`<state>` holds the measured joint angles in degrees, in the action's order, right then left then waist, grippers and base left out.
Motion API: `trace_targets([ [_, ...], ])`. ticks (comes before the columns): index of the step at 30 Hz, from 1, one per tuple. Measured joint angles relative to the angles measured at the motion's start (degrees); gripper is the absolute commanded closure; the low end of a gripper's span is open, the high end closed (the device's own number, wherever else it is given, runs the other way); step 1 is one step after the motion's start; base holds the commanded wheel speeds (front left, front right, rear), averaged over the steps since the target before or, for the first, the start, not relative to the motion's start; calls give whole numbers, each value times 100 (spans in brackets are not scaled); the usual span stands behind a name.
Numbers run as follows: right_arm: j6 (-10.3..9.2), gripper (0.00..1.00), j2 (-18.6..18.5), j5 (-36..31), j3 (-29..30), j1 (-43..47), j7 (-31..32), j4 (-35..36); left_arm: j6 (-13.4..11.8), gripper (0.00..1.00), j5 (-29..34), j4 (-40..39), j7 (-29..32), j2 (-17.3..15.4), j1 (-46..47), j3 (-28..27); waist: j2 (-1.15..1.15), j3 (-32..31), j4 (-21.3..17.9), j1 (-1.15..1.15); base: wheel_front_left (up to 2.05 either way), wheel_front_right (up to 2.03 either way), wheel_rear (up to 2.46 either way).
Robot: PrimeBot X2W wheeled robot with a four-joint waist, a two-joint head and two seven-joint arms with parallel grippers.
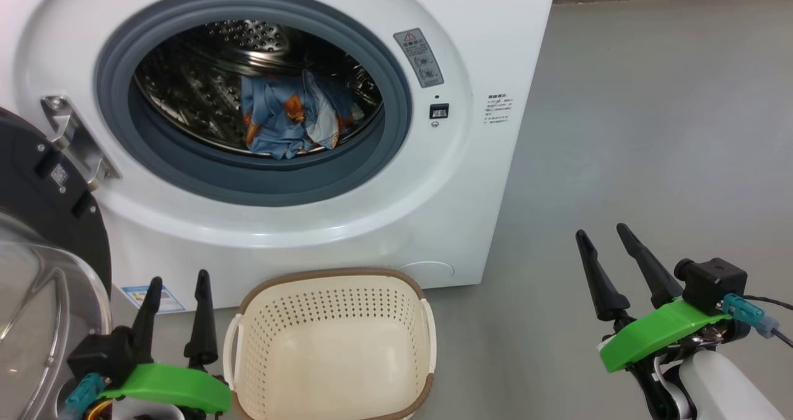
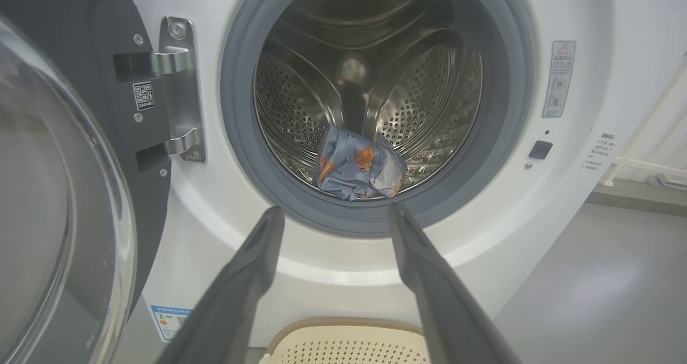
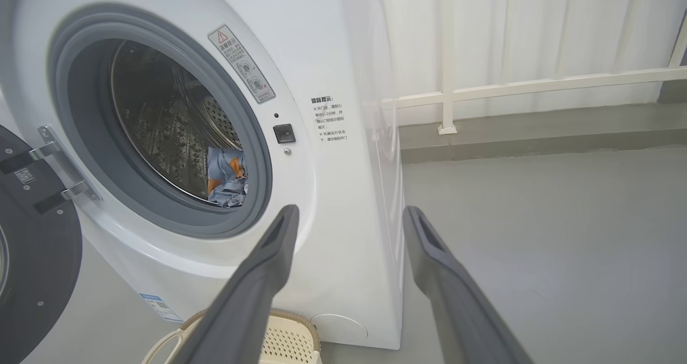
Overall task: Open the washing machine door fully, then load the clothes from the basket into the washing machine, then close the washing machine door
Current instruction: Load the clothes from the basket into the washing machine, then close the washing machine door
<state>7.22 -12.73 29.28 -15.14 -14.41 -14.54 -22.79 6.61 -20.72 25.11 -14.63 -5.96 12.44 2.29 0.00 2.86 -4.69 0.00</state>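
White-bodied, the washing machine (image 1: 471, 191) stood on the grey floor (image 1: 619, 129). Its door (image 1: 49, 246) hung wide open at the left on a metal hinge (image 1: 77, 138), with the dark inner face and the glass bowl turned outward.

The clothes (image 1: 291, 119), blue fabric with orange print, lay bunched low in the steel drum (image 1: 198, 91), just behind the grey gasket (image 1: 396, 104).

The basket (image 1: 334, 308) sat on the floor just in front of the machine, below the opening, with its bare bottom in plain view.

The left gripper (image 1: 178, 277) was near the basket's left side, between it and the door glass. Its fingers were spread, pinched nothing and pointed toward the machine.

The right gripper (image 1: 601, 230) was well to the right of the basket, over open floor. It was likewise spread and touched nothing.
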Motion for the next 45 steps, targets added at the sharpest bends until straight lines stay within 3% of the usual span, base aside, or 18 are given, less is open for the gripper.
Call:
trace_targets([
  [45, 0, 0, -48, 16, 10, 0, 0, -10, 67, 0, -46, -175, 0, 20, -103, -52, 0, -72, 9, 0, -2, 2, 0],
])
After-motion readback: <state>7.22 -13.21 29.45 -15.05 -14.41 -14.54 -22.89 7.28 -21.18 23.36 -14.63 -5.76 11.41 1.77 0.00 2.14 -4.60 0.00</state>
